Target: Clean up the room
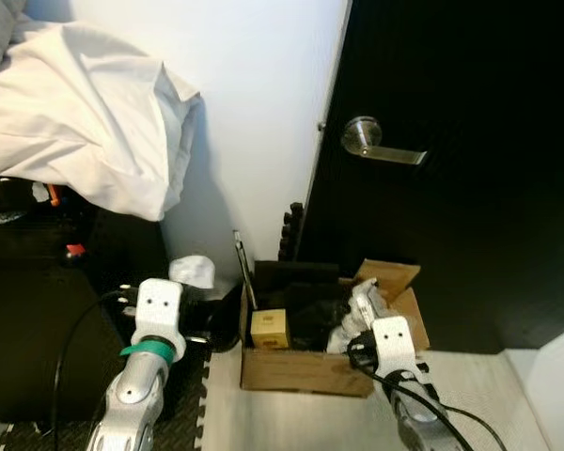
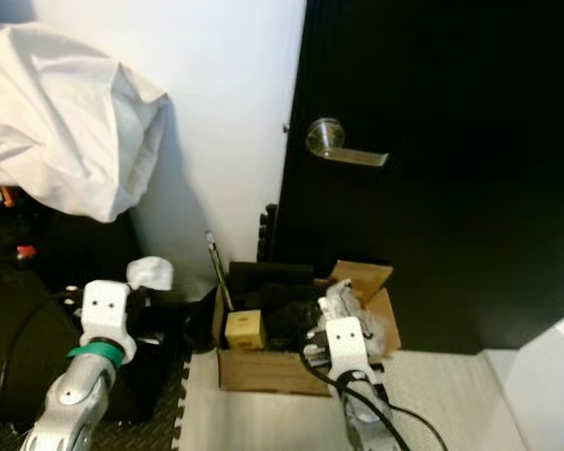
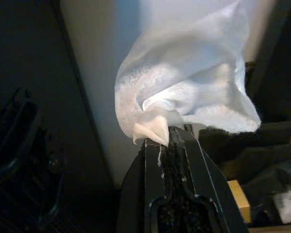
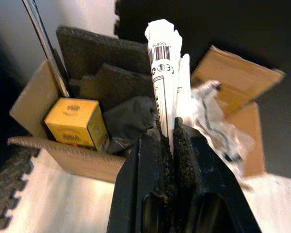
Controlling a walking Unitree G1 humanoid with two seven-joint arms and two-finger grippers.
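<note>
An open cardboard box (image 1: pixel 301 368) stands on the floor against the black door. Inside lie a yellow carton (image 1: pixel 270 329), dark foam pieces and crumpled plastic. My right gripper (image 4: pixel 169 133) hovers over the box's right side, shut on a rolled white wrapper (image 4: pixel 164 58) with a barcode. My left gripper (image 3: pixel 166 138), to the left of the box, is shut on a crumpled white tissue (image 3: pixel 189 82), which also appears as a white tissue (image 1: pixel 194 271) in the left eye view.
The black door (image 1: pixel 451 188) with a silver lever handle (image 1: pixel 376 143) rises behind the box. White bedding (image 1: pixel 85 122) hangs at upper left over dark furniture (image 1: pixel 38 319). A metal rod (image 1: pixel 244 272) leans out of the box. Black foam mat (image 1: pixel 183 413) borders the pale floor (image 1: pixel 301 423).
</note>
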